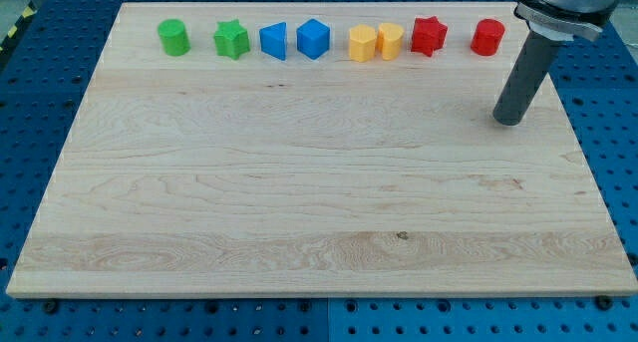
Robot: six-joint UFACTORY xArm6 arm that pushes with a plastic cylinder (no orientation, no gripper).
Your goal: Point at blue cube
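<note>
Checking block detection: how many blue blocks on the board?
2, both in the top row, touching or nearly: blue triangle, then blue cube to its right. None look hidden. My tip is far right of them.

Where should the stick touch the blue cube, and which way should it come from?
I have no end effector that grasps, so I can only touch it. My tip is far to the view's right of the blue cube. I'd probably meet its bottom-facing side, coming up from the view's bottom: the blue triangular block and yellow block crowd its sides.
</note>
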